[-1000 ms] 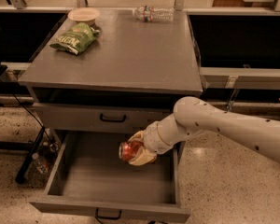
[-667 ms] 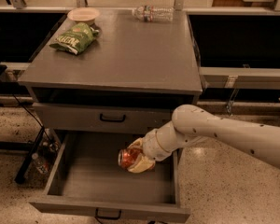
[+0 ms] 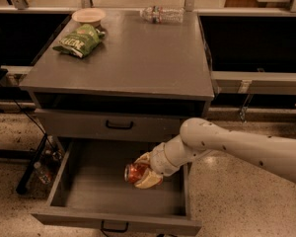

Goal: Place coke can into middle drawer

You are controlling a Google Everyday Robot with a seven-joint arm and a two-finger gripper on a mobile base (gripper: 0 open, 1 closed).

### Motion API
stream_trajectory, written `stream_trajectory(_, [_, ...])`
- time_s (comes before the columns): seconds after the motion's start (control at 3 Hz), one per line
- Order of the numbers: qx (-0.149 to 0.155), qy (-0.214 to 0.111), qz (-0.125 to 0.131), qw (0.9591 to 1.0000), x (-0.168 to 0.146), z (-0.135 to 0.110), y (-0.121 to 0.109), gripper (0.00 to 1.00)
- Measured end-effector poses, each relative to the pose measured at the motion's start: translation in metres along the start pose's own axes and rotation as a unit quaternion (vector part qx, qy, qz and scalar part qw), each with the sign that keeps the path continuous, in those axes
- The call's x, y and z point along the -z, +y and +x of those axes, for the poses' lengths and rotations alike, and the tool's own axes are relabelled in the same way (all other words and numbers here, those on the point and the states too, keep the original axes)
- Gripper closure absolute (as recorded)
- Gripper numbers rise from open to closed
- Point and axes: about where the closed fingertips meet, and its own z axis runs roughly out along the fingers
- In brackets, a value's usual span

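Observation:
The coke can [image 3: 133,172], red with a silvery end, lies on its side in my gripper [image 3: 142,173]. The gripper is shut on the can, with cream fingers [image 3: 149,181] above and below it. It hangs inside the open middle drawer [image 3: 113,217], over the right part of its flat grey floor, a little above it as far as I can tell. My white arm [image 3: 237,147] comes in from the right, over the drawer's right wall.
A closed drawer front with a black handle [image 3: 119,125] is just above the open drawer. On the cabinet top [image 3: 138,58] lie a green chip bag [image 3: 78,39], a bowl [image 3: 89,16] and a clear plastic bottle [image 3: 162,14]. Cables lie on the floor at left.
The gripper has carried the can down and slightly left, deeper into the open drawer.

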Motion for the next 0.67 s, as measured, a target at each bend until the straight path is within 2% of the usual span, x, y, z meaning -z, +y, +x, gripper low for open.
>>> stream_trajectory(0.33, [-0.006,-0.016,0.003,0.9998,-0.009,0.007,-0.010,1.00])
stream_trajectory(0.67, [-0.032,-0.045,-0.011,0.9984,-0.048,0.036,-0.048,1.00])
